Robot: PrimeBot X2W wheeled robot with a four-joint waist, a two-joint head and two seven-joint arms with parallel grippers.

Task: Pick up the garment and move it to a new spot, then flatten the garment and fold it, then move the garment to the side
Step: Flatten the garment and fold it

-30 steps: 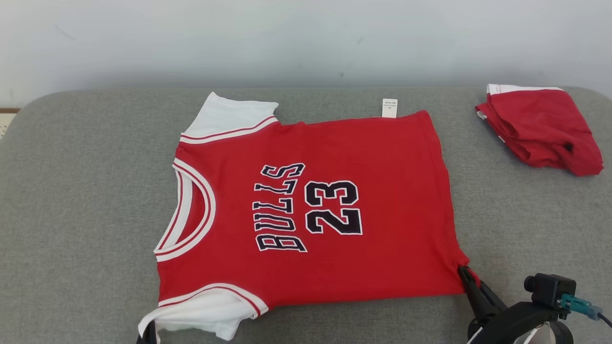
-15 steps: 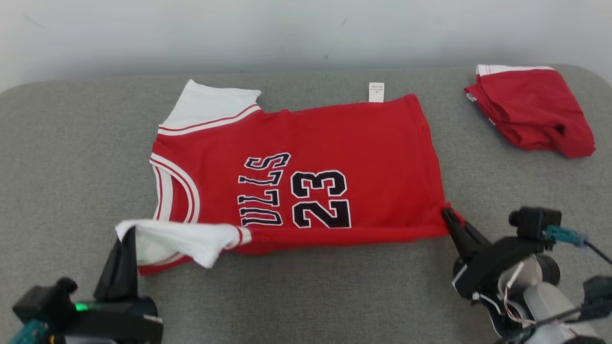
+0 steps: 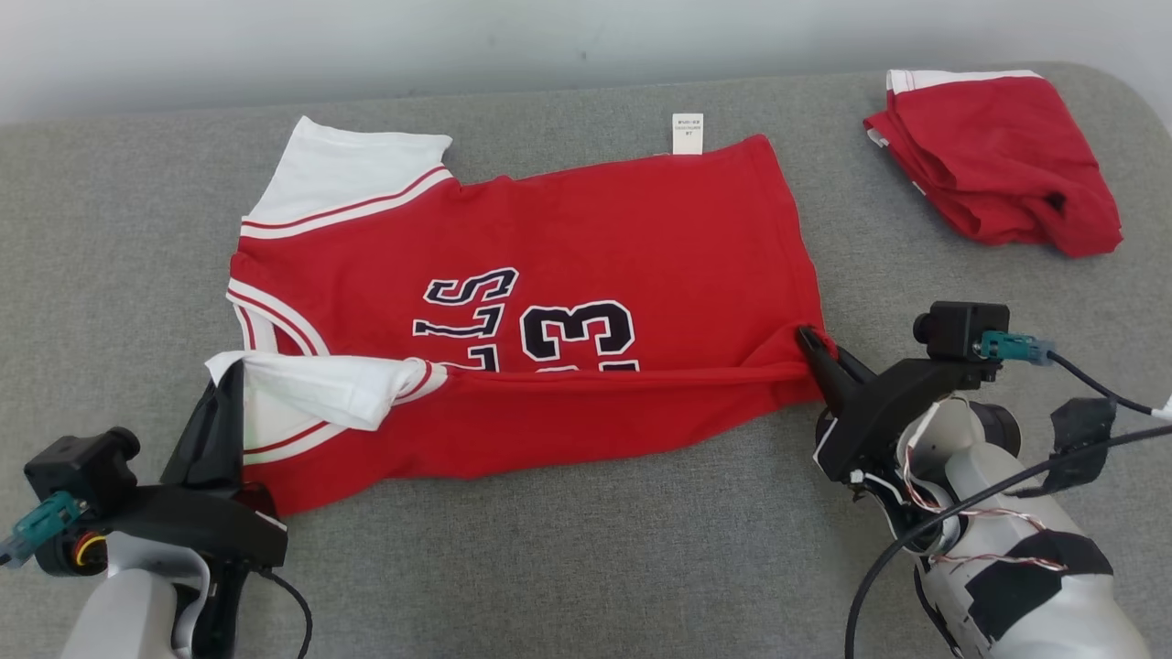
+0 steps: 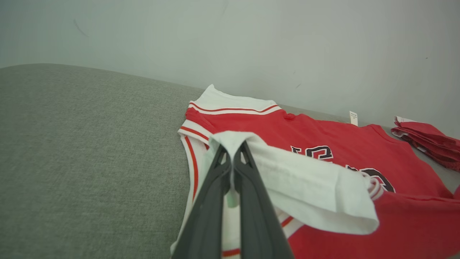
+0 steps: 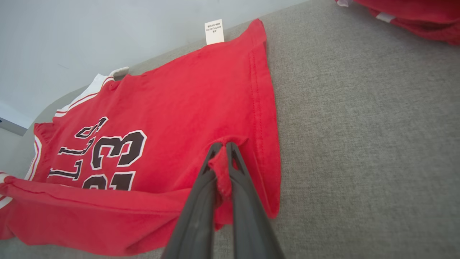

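Left jaws pinched shut on the white sleeve (image 4: 287, 180), cloth squeezed between the tips, lower left of the head view. Right jaws likewise clamped on the red hem corner (image 5: 221, 169), right of centre in the head view. Both hold their corners raised off the worktop (image 3: 586, 558)

Shirt (image 3: 595, 229) lies mid-frame, print up, neck to the left, hem to the right. Its near long edge is raised and doubled over toward the top of the frame, making a ridge between the two jaws. That flap hides the lower half of the "23" and part of the lettering. Far sleeve (image 3: 348, 178) and care label (image 3: 688, 134) lie flat at the top edge

Progress, my read:
- relocate and flatten look done, far half is smooth
- first fold is under way, near edge roughly halfway across
- left: lay the flap down, release, any further folds, then shift it aside

Second red garment (image 3: 998, 156) sits folded at upper right, well apart

Versus earlier frames: 1 s back the shirt was fully flat, whole print readable, with the gripped corners at the bottom of the frame. Half a second back the flap was up but "23" was uncovered. Now the ridge has crossed into the digits. Both grips unchanged. The whole scene also sits higher in frame, which is the camera moving
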